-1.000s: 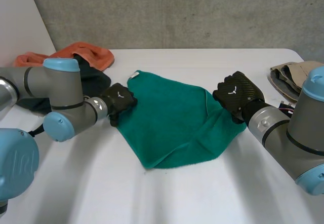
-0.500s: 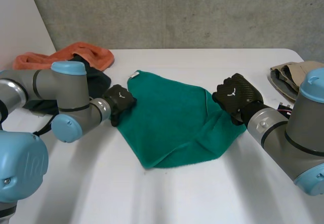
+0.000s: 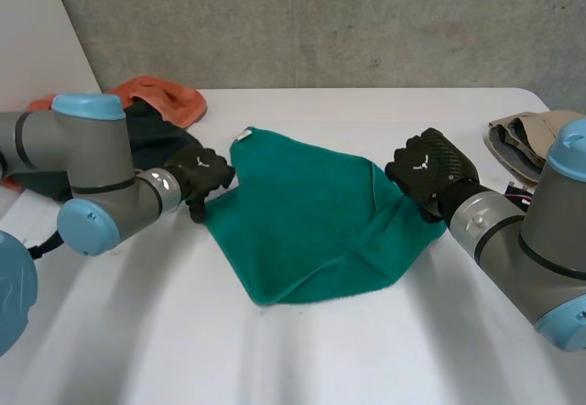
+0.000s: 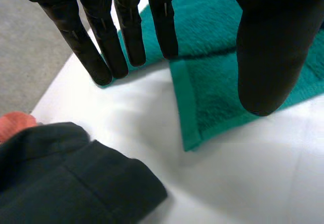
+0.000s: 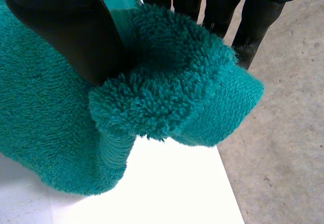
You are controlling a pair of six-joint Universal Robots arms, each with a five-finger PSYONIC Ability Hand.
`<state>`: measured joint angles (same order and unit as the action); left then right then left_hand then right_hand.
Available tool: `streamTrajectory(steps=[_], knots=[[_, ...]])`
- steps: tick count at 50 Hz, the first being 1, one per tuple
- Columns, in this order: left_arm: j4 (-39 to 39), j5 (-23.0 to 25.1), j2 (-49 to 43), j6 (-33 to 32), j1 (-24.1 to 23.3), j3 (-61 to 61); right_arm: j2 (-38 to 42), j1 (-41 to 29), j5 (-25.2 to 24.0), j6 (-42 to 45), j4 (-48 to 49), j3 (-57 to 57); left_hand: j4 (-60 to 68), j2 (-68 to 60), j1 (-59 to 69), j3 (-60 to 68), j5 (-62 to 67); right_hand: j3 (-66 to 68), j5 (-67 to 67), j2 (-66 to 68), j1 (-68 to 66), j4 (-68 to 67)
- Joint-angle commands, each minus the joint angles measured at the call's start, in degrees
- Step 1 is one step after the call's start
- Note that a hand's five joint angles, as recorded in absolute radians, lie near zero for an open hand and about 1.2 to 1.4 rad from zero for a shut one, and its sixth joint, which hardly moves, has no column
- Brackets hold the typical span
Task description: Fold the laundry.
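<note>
At nine o'clock on the green towel (image 3: 311,222), the left robot hand (image 3: 200,174) has drawn back, fingers apart; the right robot hand (image 3: 423,171) stays clamped on its corner; regrasp likely.

White table (image 3: 366,350), plain top. Teal terry towel (image 3: 302,213) lies at centre, spread like a diamond, its 3 o'clock corner bunched and raised off the top. Orange towelling cloth (image 3: 165,96) sits crumpled at 10 o'clock by the far edge. Dark crumpled garment (image 3: 157,133) is just beside it, touching. Beige folded cloth (image 3: 522,135) lies at 3 o'clock, at the table's edge.
</note>
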<state>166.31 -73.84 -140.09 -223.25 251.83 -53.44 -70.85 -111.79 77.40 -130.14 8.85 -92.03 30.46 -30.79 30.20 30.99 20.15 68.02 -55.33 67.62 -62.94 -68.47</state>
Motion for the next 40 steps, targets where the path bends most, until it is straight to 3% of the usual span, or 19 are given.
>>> streamTrajectory(steps=[1, 6, 23, 25, 29, 36, 40], knots=[[-0.20, 0.19, -2.11, -1.49, 0.25, 1.67, -0.07, -0.10, 0.03, -0.03, -0.06, -0.08, 8.34, -8.00, 8.59, 7.80, 8.64, 11.98, -14.67, 12.38, -17.06, -11.53], [-0.90, 0.19, -4.04, -1.49, -0.02, 3.95, 0.01, -0.10, -0.06, 0.06, 0.12, -0.08, 14.72, -14.39, 14.97, 14.19, 15.03, 11.98, -14.67, 12.38, -17.06, -11.53], [-3.19, -0.25, -7.48, -2.72, -0.90, 8.35, 0.36, 0.17, 0.03, 0.06, 0.29, 0.01, 15.74, -15.41, 16.00, 15.21, 16.05, 11.98, -14.67, 12.38, -17.06, -11.53], [-3.10, -0.42, -7.83, -2.90, -1.07, 8.88, 0.28, 0.08, 0.03, 0.06, 0.29, 0.01, 21.61, -21.27, 21.86, 21.07, 21.91, 11.98, -14.67, 12.38, -17.06, -11.53], [-3.01, -1.04, -9.05, -2.81, -1.69, 10.98, 0.19, 0.17, 0.03, -0.03, 0.29, 0.01, 49.48, -49.15, 49.73, 48.94, 49.78, 11.98, -14.67, 12.38, -17.06, -11.53], [-3.18, -6.57, -10.99, -5.18, -4.15, 13.63, 0.01, 1.13, -0.06, -0.12, -0.06, 0.63, 49.54, -49.21, 49.80, 49.01, 49.85, 11.98, -14.67, 12.38, -17.06, -11.53], [-4.51, -7.55, -3.98, -5.89, -3.54, 7.66, -1.82, 2.36, 0.03, -0.64, -2.07, 2.03, 49.54, -49.21, 49.80, 49.01, 49.85, 11.98, -14.67, 12.38, -17.06, -11.53]])
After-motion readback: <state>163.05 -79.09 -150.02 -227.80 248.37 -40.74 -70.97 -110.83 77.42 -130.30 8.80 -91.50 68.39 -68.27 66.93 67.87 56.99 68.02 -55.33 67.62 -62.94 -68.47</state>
